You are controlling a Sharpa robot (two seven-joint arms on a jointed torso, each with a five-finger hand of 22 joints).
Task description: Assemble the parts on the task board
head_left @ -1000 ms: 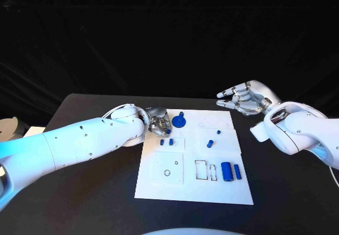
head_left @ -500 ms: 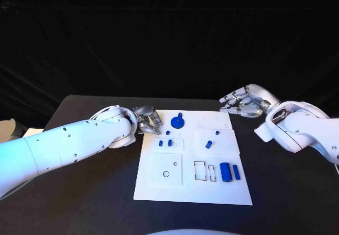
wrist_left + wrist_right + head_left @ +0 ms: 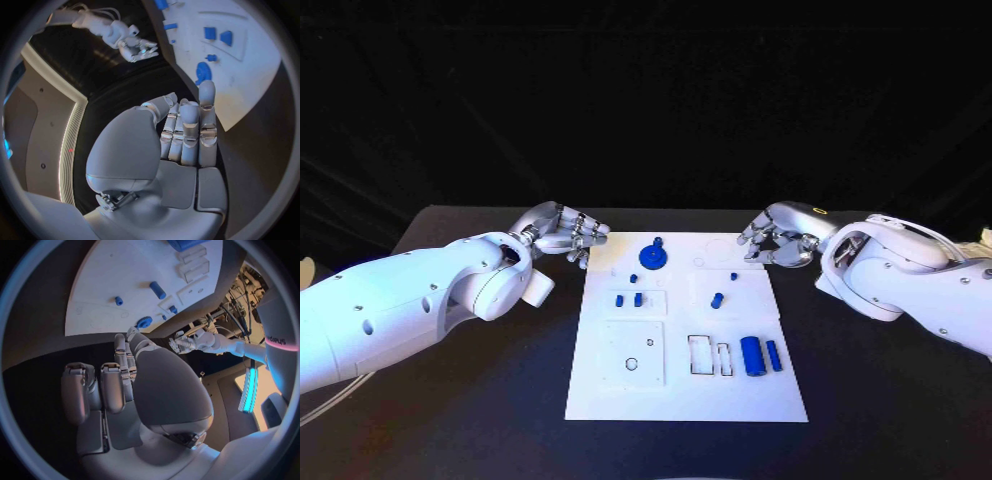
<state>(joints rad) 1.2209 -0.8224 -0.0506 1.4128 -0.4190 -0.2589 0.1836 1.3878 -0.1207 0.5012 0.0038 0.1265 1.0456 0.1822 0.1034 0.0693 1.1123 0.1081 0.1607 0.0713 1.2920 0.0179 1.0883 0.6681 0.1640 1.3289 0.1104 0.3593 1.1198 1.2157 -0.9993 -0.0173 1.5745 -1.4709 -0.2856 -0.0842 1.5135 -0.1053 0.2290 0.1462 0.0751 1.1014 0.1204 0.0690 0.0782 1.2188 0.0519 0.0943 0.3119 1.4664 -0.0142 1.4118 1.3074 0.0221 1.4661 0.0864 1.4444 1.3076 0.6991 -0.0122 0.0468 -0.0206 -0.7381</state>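
The white task board [image 3: 687, 395] lies in the middle of the black table. On it are a round blue disc [image 3: 652, 256], several small blue pegs [image 3: 620, 299] and two blue cylinders [image 3: 751, 355] near the right edge. My left hand [image 3: 563, 232] hovers just off the board's far left corner, fingers stretched out side by side and holding nothing [image 3: 181, 135]. My right hand [image 3: 773, 238] hangs at the board's far right corner, fingers loosely curled and empty [image 3: 125, 385]. The disc [image 3: 203, 72] and the board [image 3: 250, 65] lie beyond the left fingertips.
Bare black table [image 3: 473, 400] runs along both sides of the board. White raised frames and cut-outs [image 3: 710, 355] mark the board's near half. The right wrist view shows the left hand [image 3: 187, 343] across the board [image 3: 119, 275].
The left hand has drawn back from the board's far left edge to the table beside it. The right hand has come down and in, closer to the board's far right corner.
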